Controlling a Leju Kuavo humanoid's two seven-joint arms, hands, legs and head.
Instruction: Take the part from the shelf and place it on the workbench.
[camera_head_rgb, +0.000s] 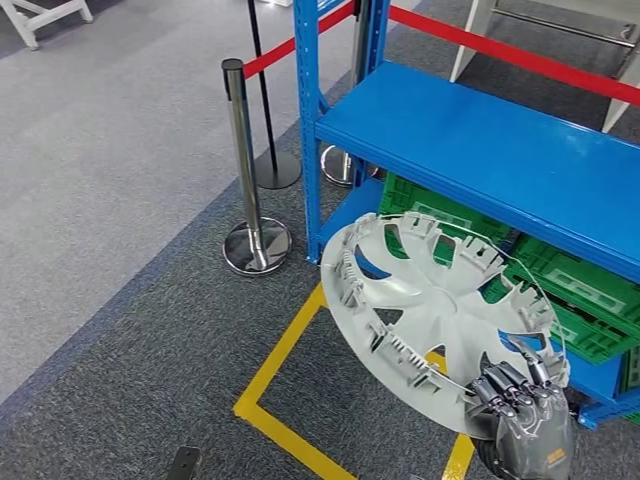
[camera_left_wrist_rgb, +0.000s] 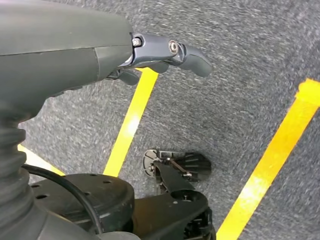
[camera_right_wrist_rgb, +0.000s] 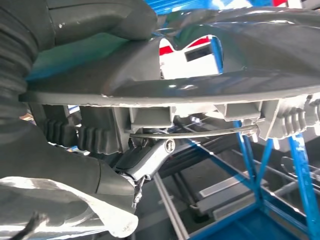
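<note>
The part (camera_head_rgb: 441, 315) is a pale grey wheel cover with curved spokes and clipped rim. It sits tilted at lower right of the head view, its lower edge in my right hand (camera_head_rgb: 521, 415).

Shelf (camera_head_rgb: 483, 150) cut off — crates (camera_head_rgb: 573, 290) half hidden.

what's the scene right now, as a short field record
part: grey wheel cover, tilted, off the shelf
right hand: grips the cover's near rim
left hand: holds nothing, hangs over the carpet
shelf: blue rack, green crates on its lower level
floor: grey carpet with yellow tape
nearby: chrome post with red belt
workbench: cannot tell where
</note>
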